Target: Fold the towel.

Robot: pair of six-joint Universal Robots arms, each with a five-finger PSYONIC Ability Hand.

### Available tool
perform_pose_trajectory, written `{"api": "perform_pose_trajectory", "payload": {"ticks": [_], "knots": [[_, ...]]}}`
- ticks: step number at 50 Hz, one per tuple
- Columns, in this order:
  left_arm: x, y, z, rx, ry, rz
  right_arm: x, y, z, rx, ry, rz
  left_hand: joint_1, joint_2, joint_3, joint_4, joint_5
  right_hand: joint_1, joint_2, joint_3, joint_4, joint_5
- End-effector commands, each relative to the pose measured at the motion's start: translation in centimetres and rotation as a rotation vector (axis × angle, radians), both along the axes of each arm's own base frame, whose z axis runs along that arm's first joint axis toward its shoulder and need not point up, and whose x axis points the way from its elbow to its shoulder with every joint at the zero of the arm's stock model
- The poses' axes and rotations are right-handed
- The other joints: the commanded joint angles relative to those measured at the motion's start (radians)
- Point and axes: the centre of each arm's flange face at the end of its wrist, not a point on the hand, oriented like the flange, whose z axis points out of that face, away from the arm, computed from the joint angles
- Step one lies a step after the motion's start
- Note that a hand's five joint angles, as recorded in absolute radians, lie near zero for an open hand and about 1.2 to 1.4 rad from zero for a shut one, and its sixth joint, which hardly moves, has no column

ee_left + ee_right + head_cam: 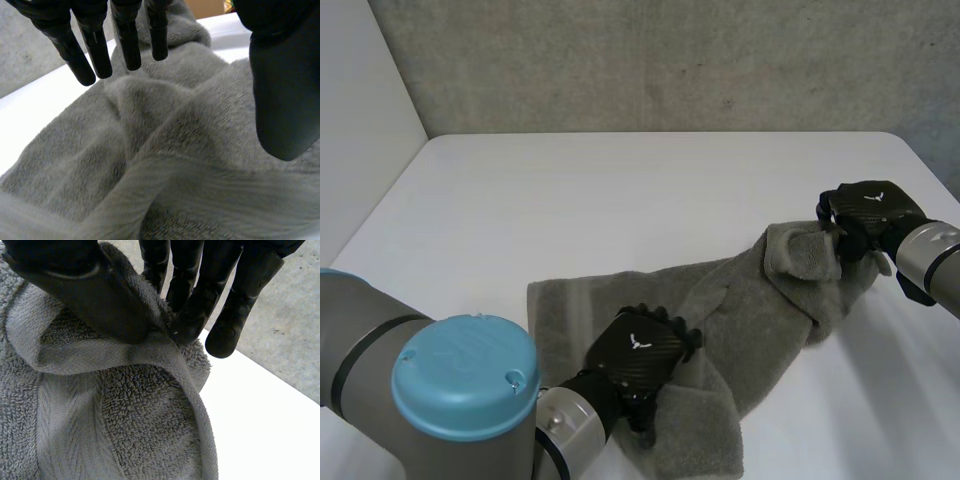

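A grey towel (pixel 750 310) lies rumpled across the white table (pixel 620 200), stretched from the near left to the far right. My left hand (pixel 638 350) hovers over the towel's near middle, open. In the left wrist view its straight fingers (pixel 90 55) and thumb (pixel 285 90) stand apart above the towel (pixel 170 150), holding nothing. My right hand (pixel 868 215) is at the towel's far right end, shut on it. In the right wrist view the thumb (pixel 85 295) and fingers (pixel 195 315) pinch a fold of the towel's edge (pixel 150 347), which is lifted and rolled over.
A concrete wall (pixel 670 60) runs behind the table's far edge. Bare tabletop spreads beyond the towel to the far left and centre. My left arm's light-blue cap (pixel 465 375) stands at the near left.
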Motion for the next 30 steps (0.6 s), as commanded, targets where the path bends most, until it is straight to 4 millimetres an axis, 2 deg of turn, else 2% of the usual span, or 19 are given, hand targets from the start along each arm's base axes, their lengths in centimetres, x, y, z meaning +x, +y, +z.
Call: {"api": "perform_pose_trajectory", "payload": {"ticks": [1, 2, 4, 8, 9, 13, 14, 16, 17, 18, 20, 21, 23, 24, 25, 26, 28, 29, 30], "knots": [[-0.3, -2.4, -1.8, -0.036, 0.008, 0.046, 0.1, 0.1, -0.1, 0.006, 0.000, 0.003, 0.318, 0.313, 0.321, 0.318, 0.144, 0.039, 0.077, 0.023, 0.025, 0.045], [-0.3, -2.4, -1.8, -0.036, 0.008, 0.046, 0.1, 0.1, 0.0, 0.005, 0.000, 0.003, 0.319, 0.314, 0.322, 0.319, 0.145, 0.063, 0.100, 0.046, 0.048, 0.068], [-0.3, -3.1, -1.8, -0.066, 0.002, 0.052, 0.0, 0.2, 0.1, 0.003, 0.000, 0.002, 0.661, 0.657, 0.664, 0.661, 0.487, 0.082, 0.119, 0.065, 0.067, 0.088], [-0.3, -3.5, -1.5, -0.105, -0.018, 0.045, 0.0, 0.3, 1.0, -0.022, -0.009, -0.002, 0.771, 0.767, 0.774, 0.772, 0.598, 0.082, 0.120, 0.066, 0.068, 0.088], [-0.3, -3.8, -1.2, -0.132, -0.028, 0.040, 0.0, 0.3, 1.0, -0.022, -0.009, -0.002, 0.928, 0.924, 0.931, 0.929, 0.755, 0.082, 0.120, 0.066, 0.068, 0.088], [-0.1, -4.6, -0.5, -0.166, -0.027, 0.058, 0.0, 1.0, 4.7, -0.140, -0.039, -0.004, 1.006, 1.001, 1.009, 1.006, 0.832, 0.082, 0.120, 0.066, 0.068, 0.088], [0.0, -5.1, 0.4, -0.182, -0.014, 0.071, 0.0, 1.0, 4.7, -0.140, -0.039, -0.004, 1.006, 1.001, 1.009, 1.006, 0.832, 0.082, 0.120, 0.066, 0.068, 0.088], [0.3, -5.7, 1.7, -0.209, 0.010, 0.091, -0.1, 1.4, 7.1, -0.216, -0.085, -0.012, 1.006, 1.001, 1.009, 1.006, 0.832, 0.082, 0.120, 0.066, 0.068, 0.088], [0.9, -6.5, 3.3, -0.242, 0.041, 0.119, -0.1, 1.4, 7.1, -0.216, -0.085, -0.012, 1.006, 1.001, 1.009, 1.006, 0.832, 0.082, 0.120, 0.066, 0.068, 0.088], [0.9, -6.5, 3.3, -0.242, 0.041, 0.119, -0.3, 1.6, 8.3, -0.247, -0.117, -0.019, 1.006, 1.001, 1.009, 1.006, 0.832, 0.082, 0.120, 0.066, 0.068, 0.088], [2.1, -7.8, 6.1, -0.300, 0.090, 0.175, -0.4, 1.7, 9.5, -0.268, -0.152, -0.025, 1.006, 1.001, 1.009, 1.006, 0.832, 0.082, 0.120, 0.066, 0.068, 0.088], [2.1, -7.9, 6.1, -0.300, 0.090, 0.175, -0.4, 2.1, 10.6, -0.284, -0.187, -0.028, 1.006, 1.001, 1.009, 1.006, 0.832, 0.082, 0.120, 0.066, 0.068, 0.088], [3.1, -8.6, 9.6, -0.373, 0.165, 0.222, -0.3, 2.4, 11.9, -0.307, -0.215, -0.021, 1.006, 1.001, 1.009, 1.006, 0.832, 0.082, 0.120, 0.066, 0.068, 0.088], [3.1, -8.6, 9.7, -0.373, 0.165, 0.223, -0.3, 2.9, 13.2, -0.326, -0.230, -0.012, 1.006, 1.001, 1.009, 1.006, 0.832, 0.082, 0.120, 0.066, 0.068, 0.088], [3.6, -8.7, 11.6, -0.406, 0.216, 0.241, -0.3, 2.9, 13.2, -0.326, -0.230, -0.012, 1.006, 1.001, 1.009, 1.006, 0.832, 0.082, 0.120, 0.066, 0.068, 0.088], [3.6, -8.7, 11.6, -0.406, 0.216, 0.241, -0.4, 3.6, 14.4, -0.331, -0.232, -0.004, 1.006, 1.001, 1.009, 1.006, 0.832, 0.082, 0.120, 0.066, 0.068, 0.088], [4.8, -8.6, 15.4, -0.449, 0.330, 0.280, -0.3, 4.5, 15.6, -0.324, -0.237, 0.011, 1.006, 1.001, 1.009, 1.006, 0.832, 0.082, 0.120, 0.066, 0.068, 0.088], [4.8, -8.6, 15.4, -0.449, 0.330, 0.280, -0.3, 5.3, 17.2, -0.328, -0.244, 0.021, 1.006, 1.001, 1.009, 1.006, 0.832, 0.082, 0.120, 0.066, 0.068, 0.088], [5.3, -8.5, 16.8, -0.459, 0.376, 0.296, -0.3, 5.3, 17.2, -0.328, -0.244, 0.021, 1.006, 1.001, 1.009, 1.006, 0.832, 0.082, 0.120, 0.066, 0.068, 0.088]]}}
